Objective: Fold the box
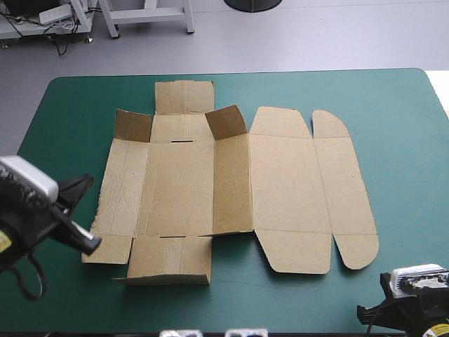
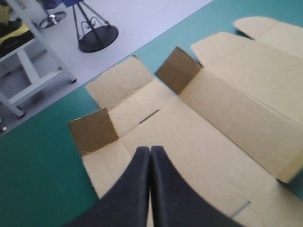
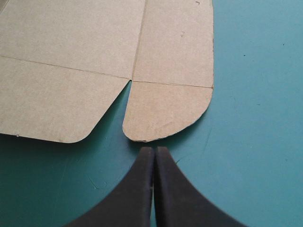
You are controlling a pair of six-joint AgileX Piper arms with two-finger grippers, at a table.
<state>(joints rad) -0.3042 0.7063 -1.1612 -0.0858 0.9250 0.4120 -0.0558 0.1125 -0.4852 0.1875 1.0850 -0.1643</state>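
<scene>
The brown box [image 1: 280, 182] lies as a flat cut sheet across the middle of the teal-green table. Two small flaps [image 1: 133, 125] [image 1: 226, 121] stand raised near its far side; the left wrist view shows them [image 2: 92, 130] [image 2: 177, 68] ahead of the fingers. My left gripper [image 1: 91, 242] is shut and empty. It hovers at the box's left edge, over the left panel [image 2: 213, 142]. My right gripper [image 1: 365, 311] is shut and empty by the table's front right corner. Its tip [image 3: 154, 149] stops just short of the rounded corner flap [image 3: 165, 111].
The front-left flap [image 1: 168, 261] has its near edge lifted slightly off the cover. Teal-green cover [image 1: 407, 175] shows to the right of the box and along the front edge, where both arms sit. The table's far edge [image 1: 280, 71] lies beyond the box.
</scene>
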